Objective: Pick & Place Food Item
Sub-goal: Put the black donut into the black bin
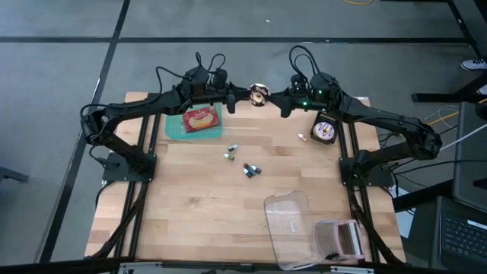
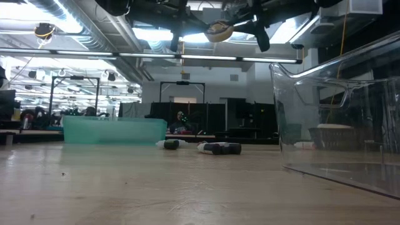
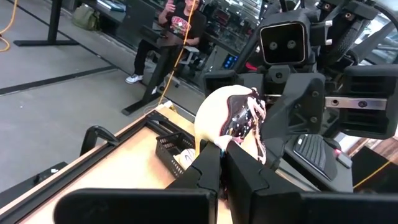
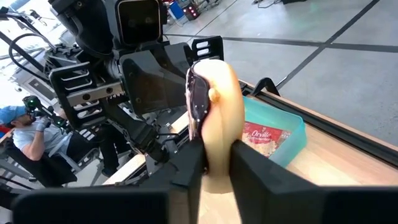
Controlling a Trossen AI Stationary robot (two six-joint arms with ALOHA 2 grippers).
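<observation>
Clear tub (image 1: 293,228) front | both arms raised | fingers (image 4: 186,168) clamp pastry (image 1: 259,94)

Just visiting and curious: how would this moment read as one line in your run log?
stage: handover in air | item: donut | left gripper: shut on donut | right gripper: jaws around donut | teal tray: holds popcorn packet

A clear plastic container (image 1: 289,222) lies near small bottles (image 1: 251,170) and a round iced donut in a black basket.
</observation>
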